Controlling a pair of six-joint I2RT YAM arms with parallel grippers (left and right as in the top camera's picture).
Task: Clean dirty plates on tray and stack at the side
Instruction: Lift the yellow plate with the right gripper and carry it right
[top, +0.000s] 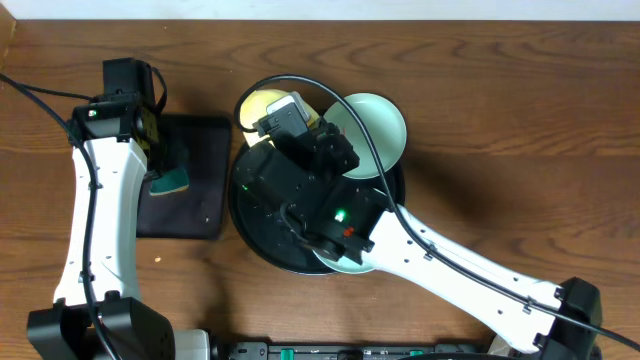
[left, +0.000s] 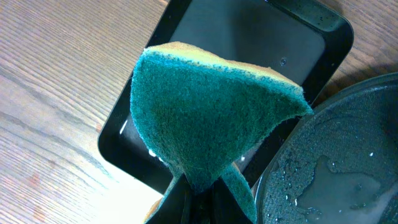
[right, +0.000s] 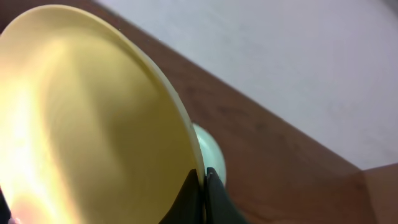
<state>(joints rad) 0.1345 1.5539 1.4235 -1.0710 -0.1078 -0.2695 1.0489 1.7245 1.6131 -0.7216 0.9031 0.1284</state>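
1. Overhead: the yellow plate (top: 262, 103) is lifted and tilted over the round tray's (top: 258, 235) far-left rim. One turquoise plate (top: 380, 130) overhangs the far-right rim, and a second turquoise plate (top: 340, 265) peeks out under my right arm (top: 450, 262). No stack anywhere, so I judge we're early. The bare surface (top: 500, 120) to the right is open room.
2. Left wrist: the left tool (left: 198, 193) is clamped on the green sponge (left: 205, 118) above the rectangular tray (left: 249, 37). The round tray's wet rim sits just beside it.
3. Right wrist: the right tool (right: 204, 180) pinches the yellow plate's rim. No smear shows on the face I see.

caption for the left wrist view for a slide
Left hand pinching a green sponge over the small black tray, wet round tray alongside
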